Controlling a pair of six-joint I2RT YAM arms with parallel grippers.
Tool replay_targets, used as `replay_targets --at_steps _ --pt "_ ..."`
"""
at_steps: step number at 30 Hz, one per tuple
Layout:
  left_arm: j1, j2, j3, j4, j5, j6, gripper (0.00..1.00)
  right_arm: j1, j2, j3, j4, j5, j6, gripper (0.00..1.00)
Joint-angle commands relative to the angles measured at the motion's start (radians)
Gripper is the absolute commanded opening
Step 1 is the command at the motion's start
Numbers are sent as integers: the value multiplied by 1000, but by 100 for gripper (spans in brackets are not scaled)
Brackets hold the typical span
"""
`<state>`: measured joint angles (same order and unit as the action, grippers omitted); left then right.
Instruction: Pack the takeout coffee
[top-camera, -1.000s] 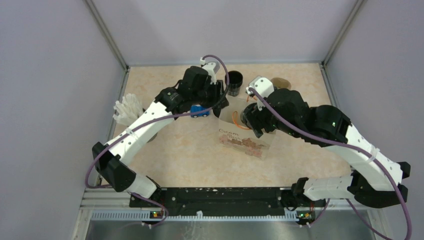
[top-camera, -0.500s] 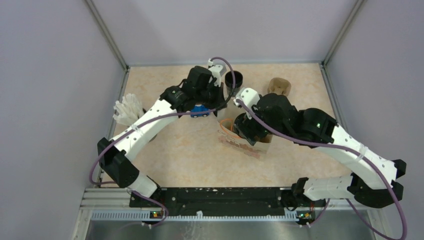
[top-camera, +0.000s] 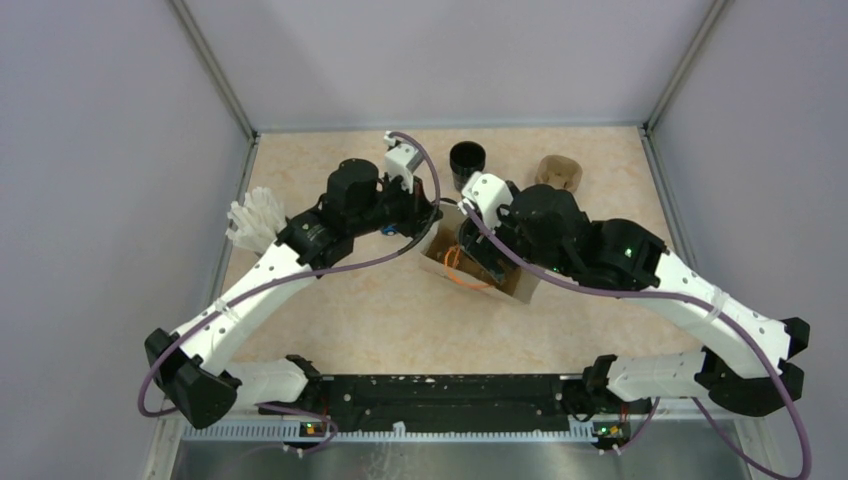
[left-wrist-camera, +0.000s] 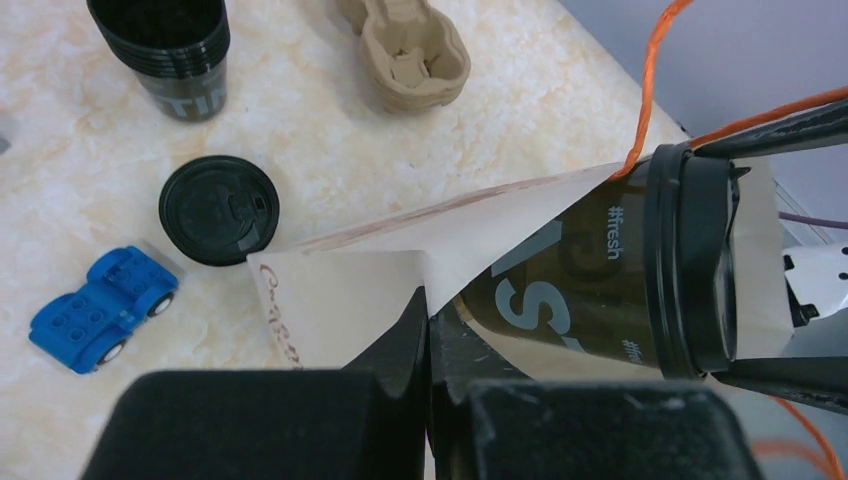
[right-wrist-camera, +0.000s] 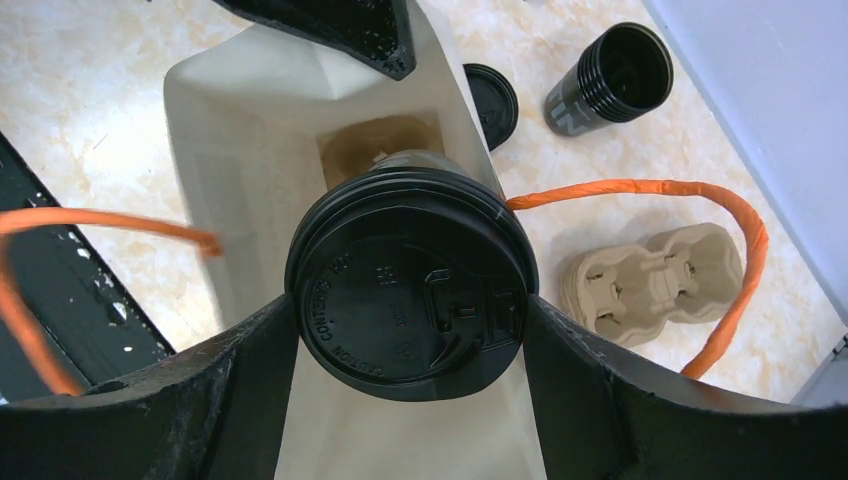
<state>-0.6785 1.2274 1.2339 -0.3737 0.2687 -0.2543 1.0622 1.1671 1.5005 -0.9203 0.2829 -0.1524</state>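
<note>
Now that the left claw (left-wrist-camera: 428, 345), pinching the paper bag (left-wrist-camera: 340, 290) by its rim, has tilted it, the right claw (right-wrist-camera: 405, 320) clamps the coffee cup (left-wrist-camera: 590, 300) in its mouth; packing looks nearly done.

Bottom of coffee cup (left-wrist-camera: 590, 300) behind bag (left-wrist-camera: 340, 290)

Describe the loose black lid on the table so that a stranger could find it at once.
Start at the white paper bag in the middle of the table. Just beyond its corner, between the blue toy car and the open black cup, lies the lid: a flat black disc, on no cup.
</note>
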Motion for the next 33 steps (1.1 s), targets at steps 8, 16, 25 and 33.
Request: replay_targets --at_steps 8,16,25,33 --pt "24 -97 -117 206 1 6 0 -8 -23 -122 86 -119 -101 64" --pt "31 -78 -53 59 -13 -20 44 -7 -49 -234 152 -156 -186 63" --pt "34 -142 -18 -163 -7 -116 70 1 -72 -318 179 -182 -258 63" --pt "34 -133 -37 -202 -35 -103 75 4 -77 -359 176 -185 -320 63"
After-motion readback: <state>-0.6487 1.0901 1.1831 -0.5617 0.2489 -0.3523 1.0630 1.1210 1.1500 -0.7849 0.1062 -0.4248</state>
